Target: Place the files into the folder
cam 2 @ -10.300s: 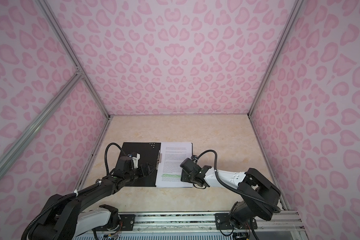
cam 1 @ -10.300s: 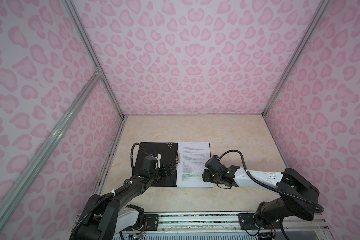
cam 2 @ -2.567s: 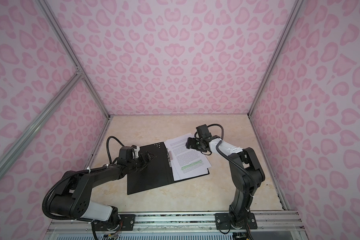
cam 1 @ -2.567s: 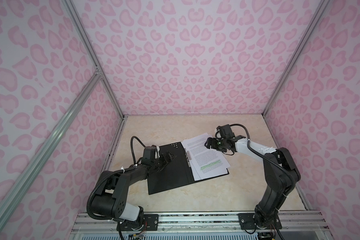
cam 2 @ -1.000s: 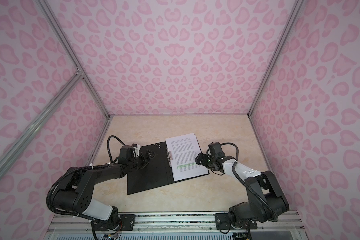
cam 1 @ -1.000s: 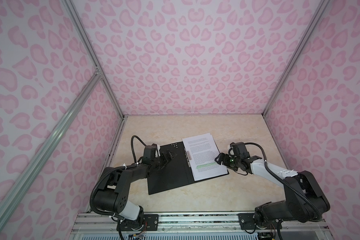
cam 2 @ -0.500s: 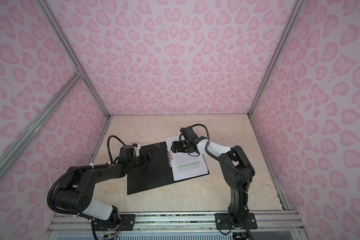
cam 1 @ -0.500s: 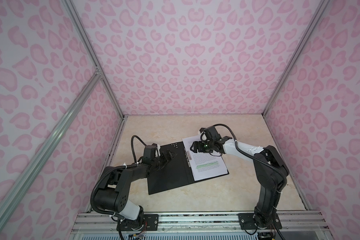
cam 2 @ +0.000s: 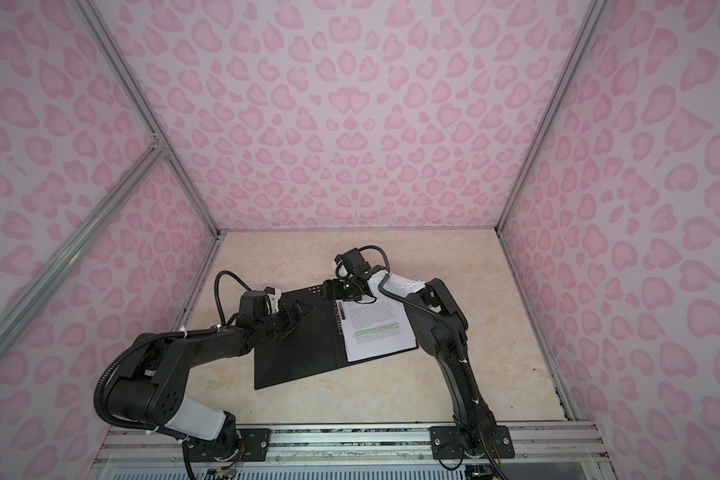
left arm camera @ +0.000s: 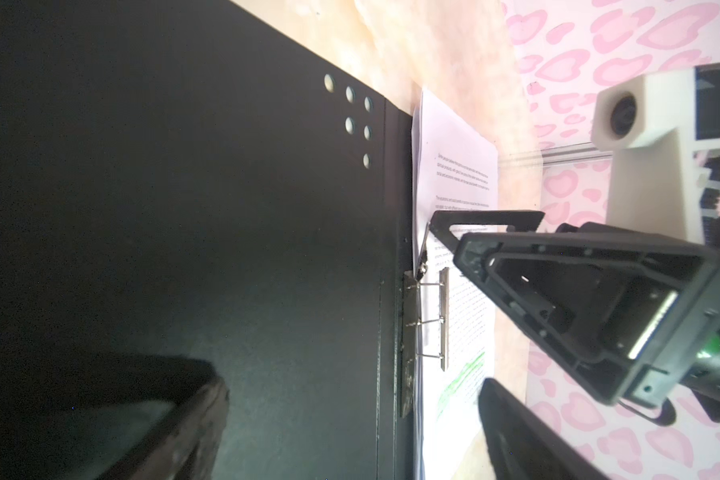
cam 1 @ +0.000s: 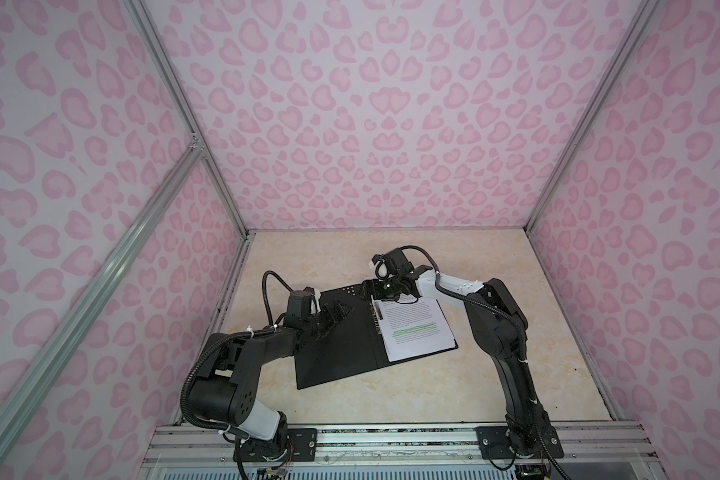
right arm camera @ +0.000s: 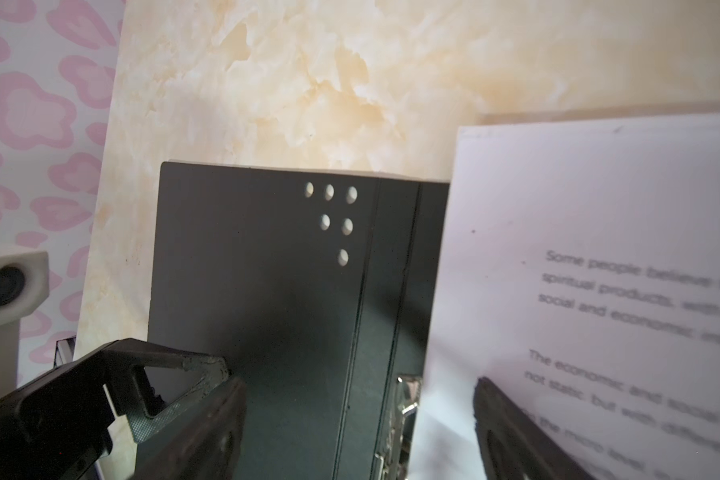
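Folder (cam 1: 337,345): lies opened flat on the bench (cam 1: 516,291), black inside up, set askew; open so the sheets can go under its clip.
Files (cam 1: 416,328): white stack with one green-marked line, resting on the folder's right half, its inner edge against the spine where the clip can bite.
Clip (left arm camera: 431,320): metal bar along the spine; in the left wrist view its bar stands over the stack's edge on thin wires (whether it is pressed home I cannot tell).
Left hand (cam 1: 341,311): jaws spread wide, grasping nothing, low over the left cover, probably there to keep the folder from sliding or lifting.
Right hand (cam 1: 373,291): jaws apart, nothing between them, at the far end of the spine; one finger (left arm camera: 487,218) lies over the top sheet by the clip's lever (left arm camera: 422,249), likely reaching to work it.
Step, as I judge: sheets placed, clamping and closing remain.
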Robot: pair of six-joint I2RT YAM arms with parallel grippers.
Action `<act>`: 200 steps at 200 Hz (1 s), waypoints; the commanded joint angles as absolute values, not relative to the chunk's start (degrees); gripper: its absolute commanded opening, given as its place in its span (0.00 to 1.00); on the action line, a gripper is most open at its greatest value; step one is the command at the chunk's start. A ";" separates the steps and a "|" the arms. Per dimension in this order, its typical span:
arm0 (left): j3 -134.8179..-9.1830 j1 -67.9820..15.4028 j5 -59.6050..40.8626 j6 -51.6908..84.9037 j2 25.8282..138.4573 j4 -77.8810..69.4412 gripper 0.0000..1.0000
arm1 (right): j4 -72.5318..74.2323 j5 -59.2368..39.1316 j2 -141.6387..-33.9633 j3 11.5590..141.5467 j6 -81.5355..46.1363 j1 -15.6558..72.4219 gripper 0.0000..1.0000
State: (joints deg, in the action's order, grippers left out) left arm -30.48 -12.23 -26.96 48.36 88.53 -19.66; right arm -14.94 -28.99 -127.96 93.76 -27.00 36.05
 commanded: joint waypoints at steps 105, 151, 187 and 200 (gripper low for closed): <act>-29.92 -12.12 -24.27 48.97 89.44 -10.33 0.95 | -11.78 -35.76 -129.50 94.92 -28.58 37.04 0.84; -29.88 -12.08 -24.30 48.92 88.88 -10.19 0.95 | -11.38 -36.16 -125.90 92.81 -28.12 38.12 0.83; -29.71 -11.87 -24.40 49.00 88.50 -10.07 0.95 | -10.45 -36.48 -121.75 88.85 -28.12 39.03 0.83; -29.62 -11.78 -24.37 48.98 88.17 -10.01 0.95 | -9.24 -36.43 -120.10 86.37 -28.46 39.29 0.83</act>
State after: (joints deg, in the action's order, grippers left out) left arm -30.33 -12.01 -26.89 48.36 88.27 -19.53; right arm -11.73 -35.64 -122.06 89.43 -28.32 38.87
